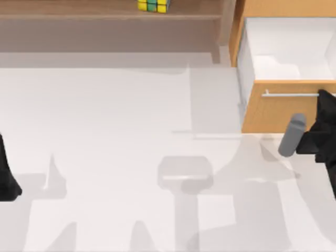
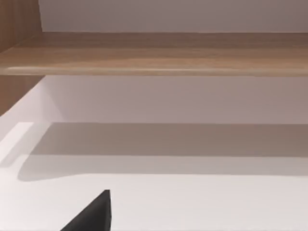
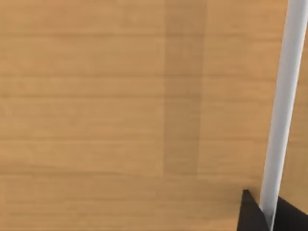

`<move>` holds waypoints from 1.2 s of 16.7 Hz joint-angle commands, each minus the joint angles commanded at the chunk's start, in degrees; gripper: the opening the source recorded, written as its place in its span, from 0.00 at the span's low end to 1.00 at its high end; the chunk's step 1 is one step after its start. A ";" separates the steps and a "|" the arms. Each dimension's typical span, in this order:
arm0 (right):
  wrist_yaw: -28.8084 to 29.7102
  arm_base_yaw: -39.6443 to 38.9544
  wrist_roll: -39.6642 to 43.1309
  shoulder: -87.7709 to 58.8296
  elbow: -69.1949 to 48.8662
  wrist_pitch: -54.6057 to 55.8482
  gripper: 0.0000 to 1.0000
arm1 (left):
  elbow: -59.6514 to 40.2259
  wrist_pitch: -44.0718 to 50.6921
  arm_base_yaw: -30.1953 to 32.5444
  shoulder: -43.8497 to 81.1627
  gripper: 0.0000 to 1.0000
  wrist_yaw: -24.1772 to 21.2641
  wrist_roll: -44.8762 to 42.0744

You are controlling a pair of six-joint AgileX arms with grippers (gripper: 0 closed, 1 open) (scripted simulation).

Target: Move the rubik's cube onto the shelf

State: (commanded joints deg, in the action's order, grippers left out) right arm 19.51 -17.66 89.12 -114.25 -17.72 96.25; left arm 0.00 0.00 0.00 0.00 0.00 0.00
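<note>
On shelf (image 1: 105, 13), rubik's cube (image 1: 153, 5), far from right pincer (image 1: 321, 100) (at drawer handle (image 1: 291, 95))

one rubik's cube (image 1: 153, 5) sits on one shelf (image 1: 79, 8) — well apart from the right gripper (image 3: 263, 214), far across the table (image 1: 115, 157). one drawer cabinet (image 1: 273, 113), its one drawer pulled open, carries one silver bar handle (image 3: 281, 110) — the right gripper's two dark fingertips flank that bar. two arms count in all: the left arm (image 1: 6, 173) at the table's left edge, the right arm (image 1: 320, 136) beside the cabinet.
</note>
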 joint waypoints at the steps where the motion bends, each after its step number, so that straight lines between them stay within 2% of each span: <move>1: 0.00 0.00 0.00 0.00 0.00 0.00 0.00 | 0.00 0.00 0.00 0.00 1.00 0.00 0.00; 5: -0.11 0.18 -0.17 -0.24 -0.77 -0.54 0.00 | 0.00 0.00 0.00 0.00 1.00 0.00 0.00; 14: -3.72 3.73 -0.12 -4.27 -13.42 -9.40 0.00 | 0.00 0.00 0.00 0.00 1.00 0.00 0.00; 20: -3.81 3.81 -0.25 -4.39 -14.04 -9.99 0.00 | 0.00 0.00 0.00 0.00 1.00 0.00 0.00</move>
State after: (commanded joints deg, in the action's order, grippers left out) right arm 15.70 -13.84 88.86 -118.64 -31.76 86.26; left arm 0.00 0.00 0.00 0.00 0.00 0.00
